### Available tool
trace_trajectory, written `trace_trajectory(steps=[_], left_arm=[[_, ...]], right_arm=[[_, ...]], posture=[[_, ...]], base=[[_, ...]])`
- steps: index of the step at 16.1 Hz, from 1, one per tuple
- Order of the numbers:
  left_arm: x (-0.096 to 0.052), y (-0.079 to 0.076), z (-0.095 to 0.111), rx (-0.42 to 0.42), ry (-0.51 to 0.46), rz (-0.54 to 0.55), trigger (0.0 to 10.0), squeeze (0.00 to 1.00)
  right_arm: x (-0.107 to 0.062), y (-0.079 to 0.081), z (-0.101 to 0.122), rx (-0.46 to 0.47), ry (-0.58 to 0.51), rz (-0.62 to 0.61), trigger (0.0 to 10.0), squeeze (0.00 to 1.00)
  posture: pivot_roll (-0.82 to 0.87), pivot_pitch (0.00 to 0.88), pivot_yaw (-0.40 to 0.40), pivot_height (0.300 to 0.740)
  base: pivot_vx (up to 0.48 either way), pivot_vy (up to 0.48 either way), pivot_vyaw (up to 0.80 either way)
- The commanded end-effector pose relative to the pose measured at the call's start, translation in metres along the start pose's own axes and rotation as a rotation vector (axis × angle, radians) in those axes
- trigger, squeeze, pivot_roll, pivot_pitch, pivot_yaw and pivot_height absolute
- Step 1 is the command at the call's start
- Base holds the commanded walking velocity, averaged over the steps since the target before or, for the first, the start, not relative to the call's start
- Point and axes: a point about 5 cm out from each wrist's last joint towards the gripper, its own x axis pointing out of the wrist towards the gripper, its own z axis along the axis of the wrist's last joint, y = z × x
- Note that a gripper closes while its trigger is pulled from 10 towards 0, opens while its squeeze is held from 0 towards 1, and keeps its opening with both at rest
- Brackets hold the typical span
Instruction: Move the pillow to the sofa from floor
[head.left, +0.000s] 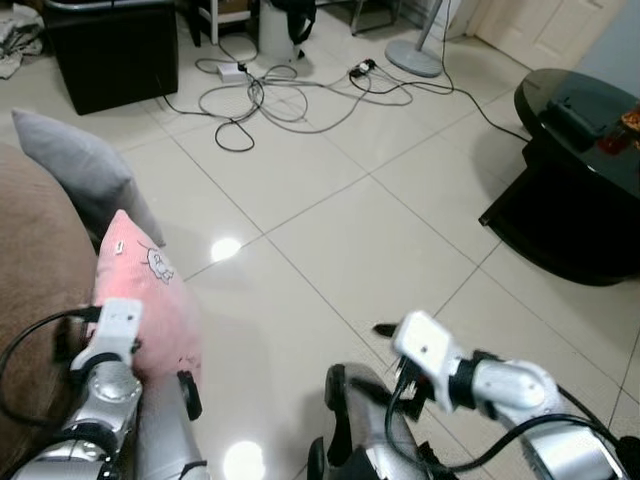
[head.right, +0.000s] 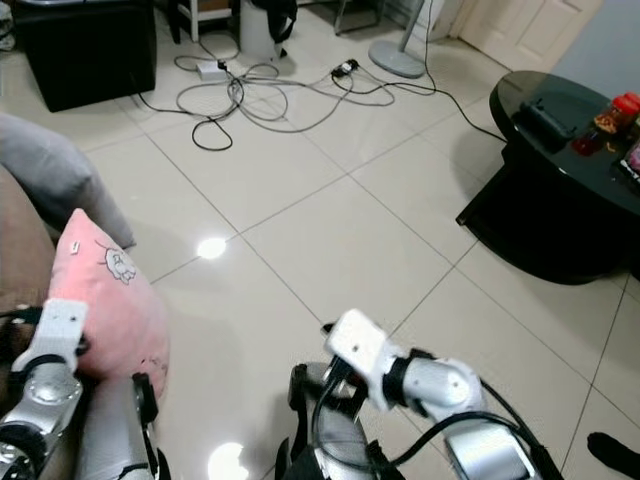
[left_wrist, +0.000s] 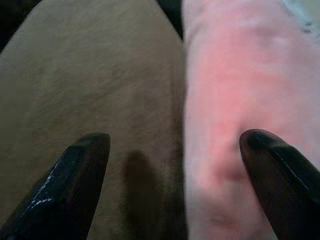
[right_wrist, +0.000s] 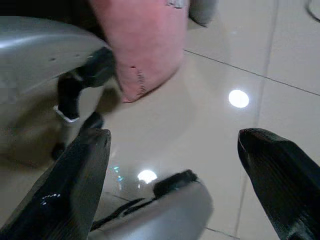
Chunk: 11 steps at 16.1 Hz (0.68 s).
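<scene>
Your pink pillow (head.left: 145, 300) is leaning against the brown sofa (head.left: 35, 300), lower corner down by the tile floor (head.left: 330, 230), just below a grey cushion (head.left: 85, 165). Left gripper (left_wrist: 175, 195) hangs right over the seam between the two, fingers apart, gripping nothing. Right gripper (right_wrist: 172, 185) hovers over the floor, fingers spread too.

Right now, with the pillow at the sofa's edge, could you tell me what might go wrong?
The pink pillow leans at the brown sofa edge, standing on the floor; it may tip over. The left gripper is open, one finger over the sofa, the other over the pillow, so nothing holds it.
</scene>
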Motion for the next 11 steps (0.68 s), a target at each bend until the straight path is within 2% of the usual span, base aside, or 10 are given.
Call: trace_trajectory(steps=[1,3,5,6,7,8,9,10,11], left_arm=[[-0.005,-0.005,-0.007,0.017,0.025,0.009,10.0,0.91],[-0.007,-0.008,-0.011,-0.014,0.059,-0.006,10.0,0.85],[-0.014,-0.021,-0.017,-0.127,0.127,-0.074,10.0,0.74],[-0.016,-0.024,-0.017,-0.172,0.132,-0.084,10.0,0.72],[-0.018,-0.03,-0.016,-0.24,0.146,-0.117,10.0,0.63],[-0.02,-0.035,-0.014,-0.263,0.137,-0.157,10.0,0.54],[-0.023,-0.042,-0.012,-0.285,0.133,-0.197,10.0,0.17],[-0.025,-0.045,-0.011,-0.291,0.127,-0.214,10.0,0.12],[-0.025,-0.047,-0.01,-0.297,0.121,-0.225,10.0,0.01]], right_arm=[[-0.004,0.001,0.001,-0.028,-0.001,0.024,10.0,0.0],[-0.002,0.004,0.003,-0.032,-0.004,0.038,10.0,0.0],[-0.004,0.006,0.003,-0.028,-0.006,0.047,10.0,0.0],[-0.005,0.007,0.003,-0.024,-0.005,0.048,10.0,0.0],[-0.005,0.007,0.003,-0.02,-0.004,0.05,10.0,0.0],[-0.006,0.008,0.002,-0.018,-0.002,0.051,10.0,0.0],[-0.007,0.009,0.001,-0.014,0.0,0.053,10.0,0.0],[-0.007,0.01,0.001,-0.012,0.001,0.054,10.0,0.0],[-0.007,0.01,0.001,-0.011,0.001,0.053,10.0,0.0]], posture=[[-0.22,0.121,-0.253,0.567],[-0.22,0.119,-0.258,0.567],[-0.22,0.117,-0.263,0.567],[-0.23,0.116,-0.264,0.567],[-0.23,0.116,-0.264,0.567],[-0.23,0.117,-0.265,0.567],[-0.23,0.117,-0.267,0.567],[-0.23,0.119,-0.267,0.567],[-0.23,0.119,-0.267,0.567]], base=[[0.0,0.0,0.0],[0.0,0.0,0.0],[0.0,0.0,0.0],[0.0,0.0,0.0],[0.0,0.0,0.0],[0.0,0.0,0.0],[0.0,0.0,0.0],[0.0,0.0,0.0],[0.0,0.0,0.0]])
